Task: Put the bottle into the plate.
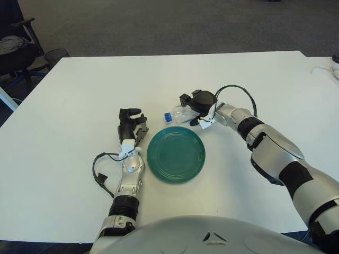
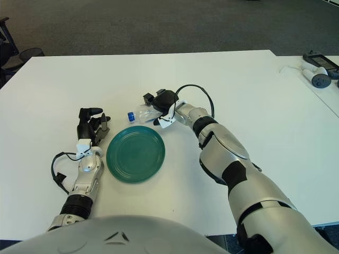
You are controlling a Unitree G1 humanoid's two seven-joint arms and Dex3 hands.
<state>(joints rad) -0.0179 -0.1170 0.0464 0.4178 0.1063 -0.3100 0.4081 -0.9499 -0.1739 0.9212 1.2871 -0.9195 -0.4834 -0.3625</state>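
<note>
Just behind green plate [image 1: 176,154], right hand [image 1: 198,107] fingers around lying bottle [image 1: 177,115], left hand [image 1: 130,125] fingers loosely curled.

wide bare white table [image 1: 79,90] all round, green plate [image 1: 176,154] open from above with nothing in it, right hand [image 1: 197,106] and bottle [image 1: 177,116] crowding its far rim, left hand [image 1: 130,125] just beside its left edge

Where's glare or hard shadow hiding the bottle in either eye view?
Left eye view: no glare; the clear bottle reads faintly against the white table, blue cap plain, right hand covers its far end. Right eye view: same, soft shadows only. Left hand shows left of the plate.
</note>
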